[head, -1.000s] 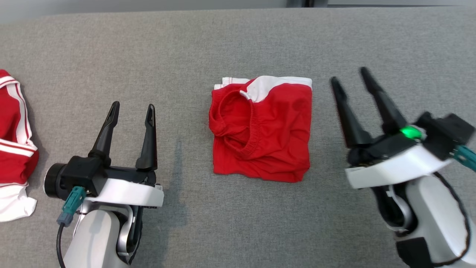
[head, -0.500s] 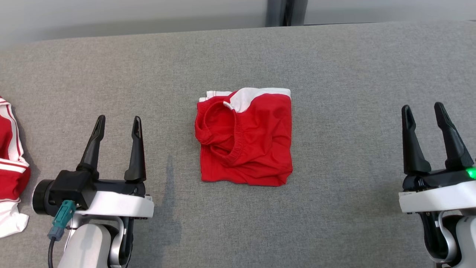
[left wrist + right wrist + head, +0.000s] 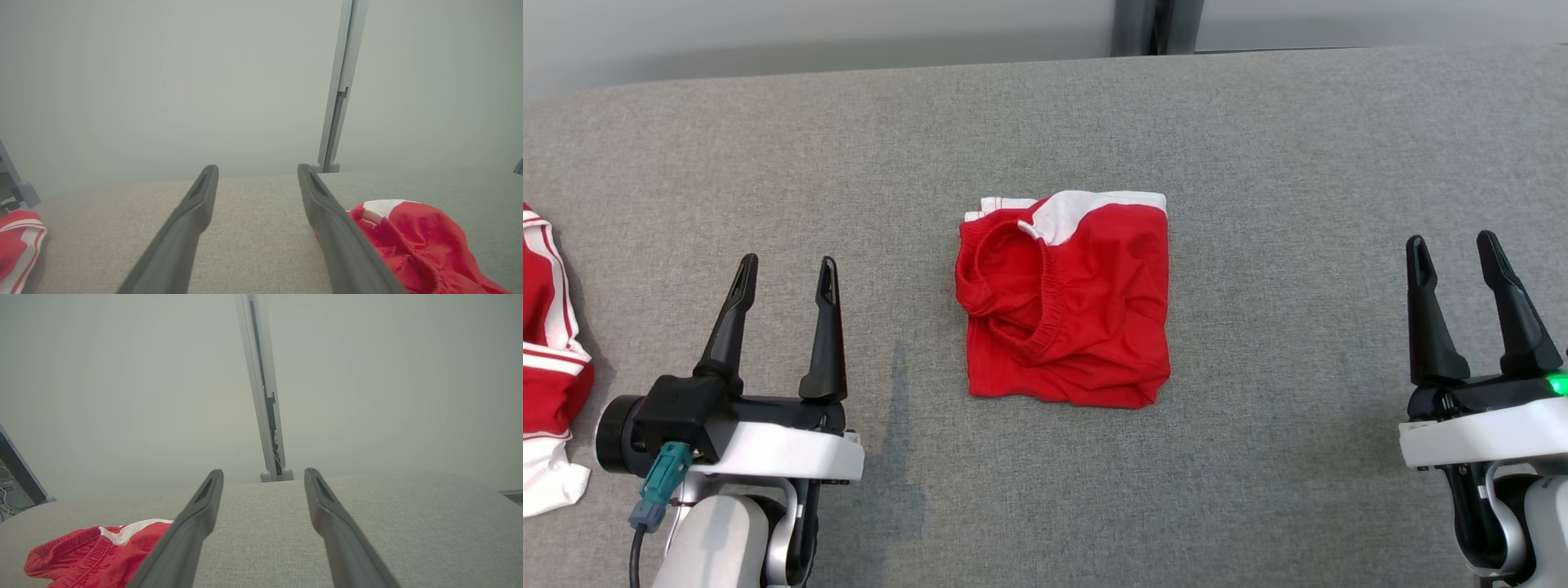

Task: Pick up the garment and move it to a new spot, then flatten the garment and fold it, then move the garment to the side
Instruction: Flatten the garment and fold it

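Note:
A red garment (image 3: pixel 1068 302) with white trim lies folded into a rough square in the middle of the grey table (image 3: pixel 1258 147), its elastic waistband showing on the left side. My left gripper (image 3: pixel 786 271) hovers open at the lower left, well clear of the cloth, nothing between its fingers. At the lower right my right gripper (image 3: pixel 1454 249) is open too, apart from the garment. The left wrist view has the garment (image 3: pixel 412 241) to the right of my left gripper (image 3: pixel 257 171). In the right wrist view the garment (image 3: pixel 98 551) lies left of my right gripper (image 3: pixel 263 475).
Another red and white striped garment (image 3: pixel 547 359) lies at the table's left edge, also seen as the striped garment (image 3: pixel 18 241) in the left wrist view. A pale wall with a grey post (image 3: pixel 1142 24) stands behind the table's far edge.
The right arm has drawn back from beside the garment to the lower right and now holds still. The head camera shifted during the first half second. The left gripper and the garment have stayed put.

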Tool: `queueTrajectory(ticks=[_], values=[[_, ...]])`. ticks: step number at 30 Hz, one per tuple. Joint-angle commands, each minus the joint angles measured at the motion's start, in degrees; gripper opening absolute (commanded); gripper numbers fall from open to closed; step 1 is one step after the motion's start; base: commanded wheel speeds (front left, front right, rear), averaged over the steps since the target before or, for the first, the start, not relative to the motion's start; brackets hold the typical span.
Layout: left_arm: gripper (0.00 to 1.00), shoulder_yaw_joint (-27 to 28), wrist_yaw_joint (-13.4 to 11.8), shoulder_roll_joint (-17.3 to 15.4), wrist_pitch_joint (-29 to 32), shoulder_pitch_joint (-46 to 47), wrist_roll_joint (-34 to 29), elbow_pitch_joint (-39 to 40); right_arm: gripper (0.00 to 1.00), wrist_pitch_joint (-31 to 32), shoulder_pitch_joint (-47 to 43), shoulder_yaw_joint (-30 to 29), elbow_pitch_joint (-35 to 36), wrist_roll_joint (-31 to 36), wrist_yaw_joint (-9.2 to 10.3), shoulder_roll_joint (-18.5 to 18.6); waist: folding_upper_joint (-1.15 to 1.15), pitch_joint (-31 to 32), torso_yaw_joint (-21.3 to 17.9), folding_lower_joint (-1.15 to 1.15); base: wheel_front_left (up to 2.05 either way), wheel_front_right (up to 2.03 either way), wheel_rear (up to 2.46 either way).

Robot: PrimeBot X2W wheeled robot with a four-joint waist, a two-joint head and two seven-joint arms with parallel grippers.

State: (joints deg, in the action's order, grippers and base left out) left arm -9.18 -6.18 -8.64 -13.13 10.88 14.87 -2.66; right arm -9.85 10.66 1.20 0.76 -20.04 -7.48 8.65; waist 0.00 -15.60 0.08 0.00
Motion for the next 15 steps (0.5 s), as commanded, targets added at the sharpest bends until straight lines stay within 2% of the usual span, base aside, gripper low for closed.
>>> queueTrajectory(ticks=[1,6,8,15], values=[[1.00,0.1,-0.3,-0.5,0.0,-0.5,0.4,0.2,1.00,0.2,0.5,-0.2,-0.2,0.2,-0.03,0.3,0.00,0.0,0.0,0.00,0.00,0.00,0.00],[1.00,-0.1,-0.6,-0.6,0.0,-0.6,0.4,0.5,1.00,0.3,0.6,-0.7,-0.8,0.5,-0.03,0.5,0.00,-0.1,0.1,0.00,0.00,0.00,0.00],[1.00,-0.2,-0.6,-0.6,0.0,-0.4,0.4,0.6,0.00,0.7,0.6,-0.5,-1.1,0.0,-0.03,0.6,0.00,-0.2,0.2,0.00,0.00,0.00,0.00],[1.00,-0.8,-0.6,-0.2,-0.4,1.1,0.6,1.1,0.00,2.4,3.9,5.9,-3.4,-0.9,-0.03,2.6,0.00,-2.2,1.8,0.00,0.00,0.00,0.00]])
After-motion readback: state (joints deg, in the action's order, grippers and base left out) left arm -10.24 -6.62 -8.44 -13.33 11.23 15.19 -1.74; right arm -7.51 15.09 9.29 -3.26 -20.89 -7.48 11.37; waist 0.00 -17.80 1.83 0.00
